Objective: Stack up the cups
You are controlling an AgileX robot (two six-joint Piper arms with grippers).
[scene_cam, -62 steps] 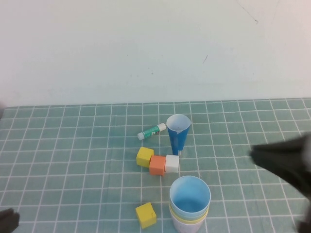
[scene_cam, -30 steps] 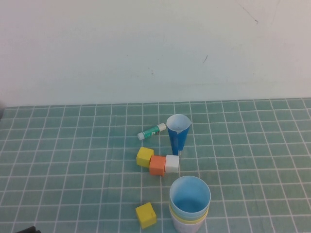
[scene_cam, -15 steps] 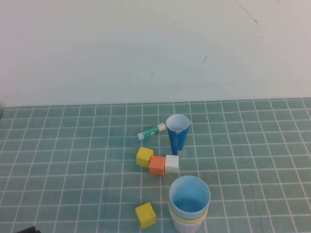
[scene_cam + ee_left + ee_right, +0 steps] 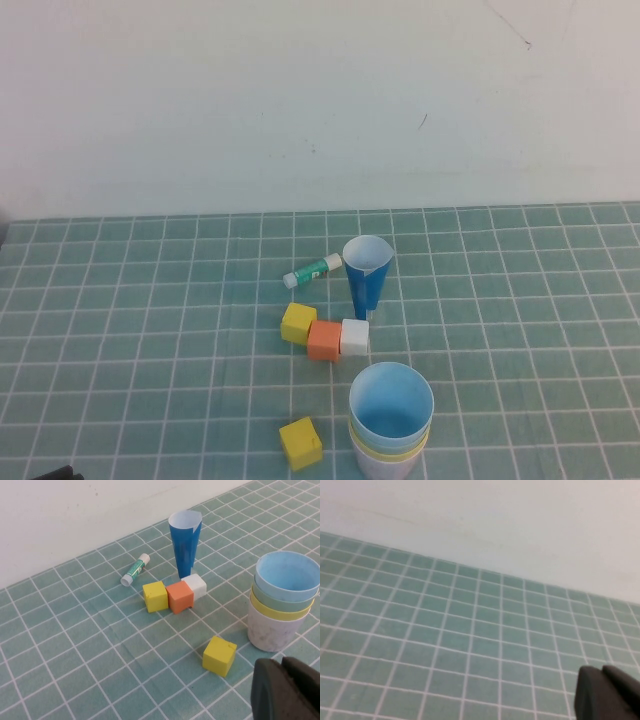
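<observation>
Green tiling with white grid lines is covering the desk (image 4: 120,330) in the high view, and a stack of cups (image 4: 391,422) is standing near the front edge: a light blue cup is sitting on top, nested in a pale green one, a yellow one and a white one at the bottom. Behind it, a dark blue paper cone (image 4: 366,275) is standing point down, with a glue stick (image 4: 311,270) lying just to its left. A yellow cube (image 4: 298,323), an orange cube (image 4: 324,339) and a white cube (image 4: 354,337) are sitting in a touching row between cone and stack; a second yellow cube (image 4: 300,443) is lying alone beside the stack's left. A dark sliver of the left end effector (image 4: 50,472) is showing at the bottom left corner.

In the left wrist view, the left end effector (image 4: 285,690) is hanging high above the desk, its two dark fingertips appearing pressed together, gripping nothing.

In the right wrist view, the right end effector (image 4: 605,692) is hovering over bare tiles, its fingertips appearing closed and empty, with the wall (image 4: 520,525) behind.
</observation>
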